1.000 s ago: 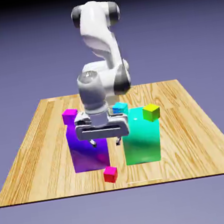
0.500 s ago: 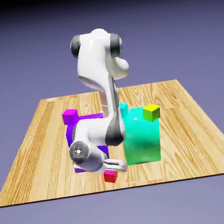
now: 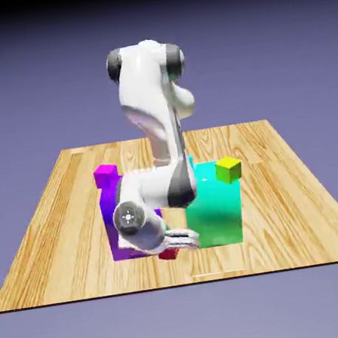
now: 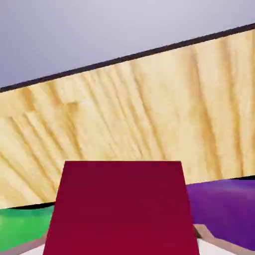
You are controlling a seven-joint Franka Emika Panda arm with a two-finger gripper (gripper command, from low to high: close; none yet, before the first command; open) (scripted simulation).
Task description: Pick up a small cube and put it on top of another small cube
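The wooden tabletop (image 3: 300,206) is filling the middle of the exterior view under a blue-violet backdrop, and in the hand view its grain is running across the upper half of the picture. The white arm (image 3: 152,113) is bending down from the far edge and folding low toward the near edge, its wrist lying almost level above the boards. 2 big blocks are standing side by side near the middle of the tabletop: the purple block (image 3: 111,211) on the exterior view's left and the teal block (image 3: 220,210) on the exterior view's right, both partly hidden behind the arm. A small magenta cube (image 3: 106,174) is sitting on the far left corner of the purple block, and a small yellow-green cube (image 3: 228,169) is sitting on the right top of the teal block. The tool (image 3: 177,241) is reaching low in front of the 2 blocks, and its jaws are closing on the red cube (image 4: 119,209), gripping it. In the exterior view only a sliver of the red cube is showing under the tool, just in front of the blocks' near faces; in the hand view it is looming large at the bottom middle, hiding the fingertips.
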